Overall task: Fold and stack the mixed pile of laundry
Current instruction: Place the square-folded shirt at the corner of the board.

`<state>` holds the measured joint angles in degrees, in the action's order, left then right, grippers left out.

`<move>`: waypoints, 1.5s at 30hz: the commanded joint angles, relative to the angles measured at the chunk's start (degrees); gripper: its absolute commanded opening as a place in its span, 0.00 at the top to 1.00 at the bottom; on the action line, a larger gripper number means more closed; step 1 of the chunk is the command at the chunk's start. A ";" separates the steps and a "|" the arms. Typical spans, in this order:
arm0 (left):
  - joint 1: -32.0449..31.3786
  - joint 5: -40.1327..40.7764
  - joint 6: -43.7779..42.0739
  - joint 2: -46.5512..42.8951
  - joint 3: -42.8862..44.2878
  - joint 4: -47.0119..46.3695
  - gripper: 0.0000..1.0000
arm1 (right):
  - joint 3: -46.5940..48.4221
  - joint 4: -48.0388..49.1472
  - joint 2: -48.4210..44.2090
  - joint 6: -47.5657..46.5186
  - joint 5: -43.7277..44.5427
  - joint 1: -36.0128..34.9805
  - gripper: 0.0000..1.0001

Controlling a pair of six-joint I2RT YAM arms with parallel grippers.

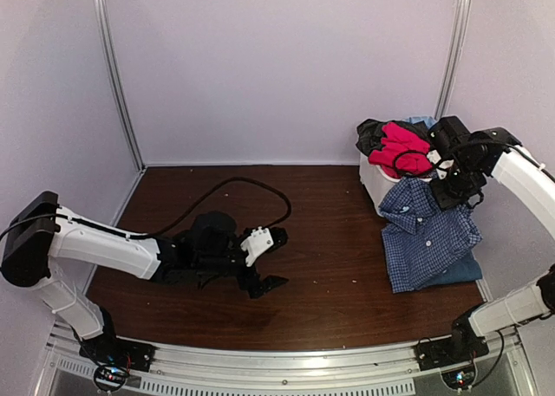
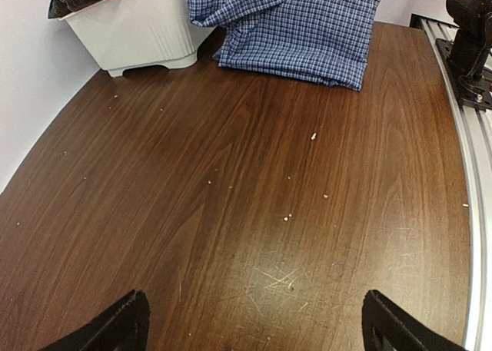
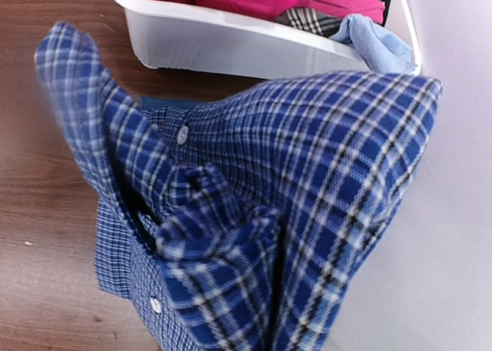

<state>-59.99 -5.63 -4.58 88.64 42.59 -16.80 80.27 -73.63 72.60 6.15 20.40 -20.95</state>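
Table of dark wood, lilac walls

L gripper, R gripper: 2 total. Bin x1. Chk shirt x1. Dk-blue garment x1. Bin clothes: cnt unclear.

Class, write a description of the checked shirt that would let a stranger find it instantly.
Look at the right side of the brown wooden table, just in front of the white bin. The checked shirt hangs there from the right gripper, over a plain dark-blue garment; it alone has a blue-and-white check and buttons.
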 commanded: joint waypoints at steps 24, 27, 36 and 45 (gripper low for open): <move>0.32 -0.63 -1.06 0.21 -0.19 -2.92 0.02 | -20.41 34.83 8.50 -24.86 19.11 16.13 0.78; 0.31 -0.40 -1.13 0.22 -0.54 -3.02 0.02 | -22.20 37.79 9.59 -25.84 23.25 16.61 0.75; 0.62 1.06 0.06 0.00 -0.87 -3.21 0.02 | -20.17 41.59 5.44 -24.41 29.69 17.88 0.40; 8.76 2.38 10.54 -2.46 1.51 -1.39 0.02 | -15.07 42.49 -7.78 -19.53 12.11 17.81 0.00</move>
<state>-54.68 -5.80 -0.32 88.47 42.35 -17.12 61.98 -32.56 69.91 -16.38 42.24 -3.44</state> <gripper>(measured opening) 0.977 0.987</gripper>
